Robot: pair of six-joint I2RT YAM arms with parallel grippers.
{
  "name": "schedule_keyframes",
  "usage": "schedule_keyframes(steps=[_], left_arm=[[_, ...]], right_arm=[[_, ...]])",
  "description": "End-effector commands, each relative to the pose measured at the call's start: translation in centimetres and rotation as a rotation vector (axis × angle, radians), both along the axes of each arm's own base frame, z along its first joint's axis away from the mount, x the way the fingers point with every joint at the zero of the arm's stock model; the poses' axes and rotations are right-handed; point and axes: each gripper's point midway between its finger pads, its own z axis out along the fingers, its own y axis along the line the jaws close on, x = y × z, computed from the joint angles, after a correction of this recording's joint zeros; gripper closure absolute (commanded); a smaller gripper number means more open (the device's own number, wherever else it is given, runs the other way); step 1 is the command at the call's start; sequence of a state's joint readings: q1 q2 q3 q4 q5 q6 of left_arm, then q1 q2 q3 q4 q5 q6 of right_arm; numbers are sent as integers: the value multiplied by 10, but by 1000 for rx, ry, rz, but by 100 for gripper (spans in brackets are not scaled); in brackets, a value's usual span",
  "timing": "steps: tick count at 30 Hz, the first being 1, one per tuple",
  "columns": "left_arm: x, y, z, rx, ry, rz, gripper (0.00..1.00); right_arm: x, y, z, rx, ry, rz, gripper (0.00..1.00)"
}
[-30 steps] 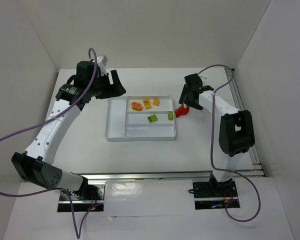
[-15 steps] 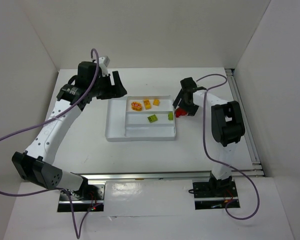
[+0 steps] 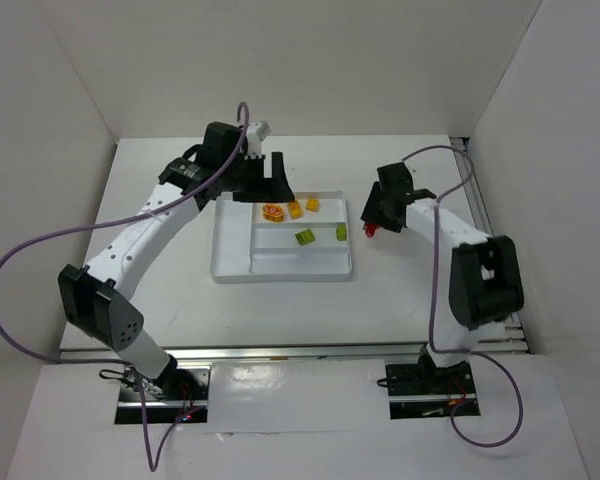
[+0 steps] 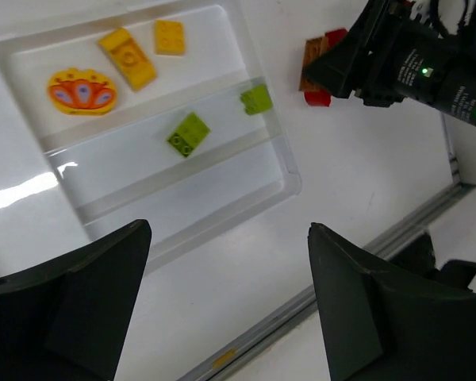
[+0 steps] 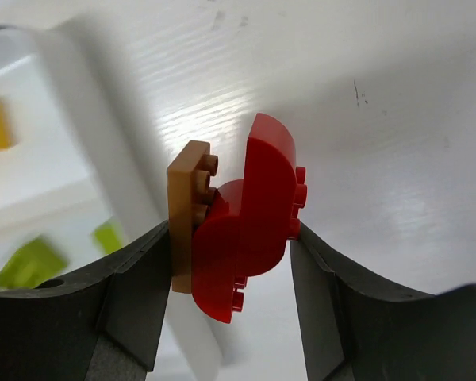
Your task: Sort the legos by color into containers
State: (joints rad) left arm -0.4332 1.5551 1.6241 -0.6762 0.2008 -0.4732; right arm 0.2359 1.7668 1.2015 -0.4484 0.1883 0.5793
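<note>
The white tray [image 3: 232, 245] lies mid-table. Its far long section holds a round orange-red piece [image 3: 273, 211] and two yellow bricks [image 3: 295, 208]. The middle section holds two lime green bricks [image 3: 304, 237]. My right gripper [image 5: 234, 238] is shut on two red bricks [image 5: 258, 214] with an orange-brown brick [image 5: 186, 214] stuck to them, just right of the tray's right rim [image 5: 87, 135]. These bricks also show in the top view [image 3: 369, 229]. My left gripper [image 4: 228, 228] is open and empty, above the tray's far left part [image 3: 265, 185].
The tray's near long section [image 3: 300, 266] and its tall left section [image 3: 230, 235] hold nothing. A metal rail [image 3: 480, 230] runs along the table's right edge. White walls enclose the table on three sides.
My left arm has swung right, from beyond the tray's far-left corner to over the tray. My right gripper has closed on the red bricks, just right of the tray's rim.
</note>
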Motion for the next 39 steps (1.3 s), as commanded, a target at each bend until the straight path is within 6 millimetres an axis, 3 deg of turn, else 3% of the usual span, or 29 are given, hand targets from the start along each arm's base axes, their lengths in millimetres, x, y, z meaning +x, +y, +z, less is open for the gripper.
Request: schedule_keyframes(steps=[1, 2, 3, 4, 5, 7, 9, 12, 19, 24, 27, 33, 39], left_arm=[[3, -34, 12, -97, -11, -126, 7], [4, -41, 17, -123, -20, -155, 7], [10, -43, 22, -152, -19, -163, 7], [12, -48, 27, -194, -15, -194, 7], [15, -53, 19, -201, 11, -212, 7], [18, -62, 27, -228, 3, -261, 7], [17, -74, 32, -278, 7, -333, 7], [10, -90, 50, -332, -19, -435, 7], [-7, -110, 65, -394, -42, -583, 4], [2, -112, 40, -345, 6, -533, 8], [-7, -118, 42, -375, 22, -574, 6], [-11, -131, 24, -385, 62, -629, 4], [-23, -146, 26, -428, 101, -674, 4]], right_arm=[[-1, 14, 84, 34, -269, 184, 54], [-10, 25, 92, 56, -298, 235, 54], [-18, 27, 119, 83, -371, 251, 54], [-28, 29, 121, 86, -379, 295, 54], [-37, 43, 134, 130, -409, 366, 54], [-53, 49, 158, 143, -472, 461, 54], [-70, 72, 173, 189, -499, 593, 54], [-87, 86, 190, 177, -521, 699, 54], [-98, 98, 198, 144, -507, 777, 54], [-95, 99, 212, 130, -555, 768, 54], [-95, 103, 214, 145, -554, 784, 54], [-98, 109, 217, 161, -564, 808, 54], [-96, 110, 219, 162, -577, 808, 54]])
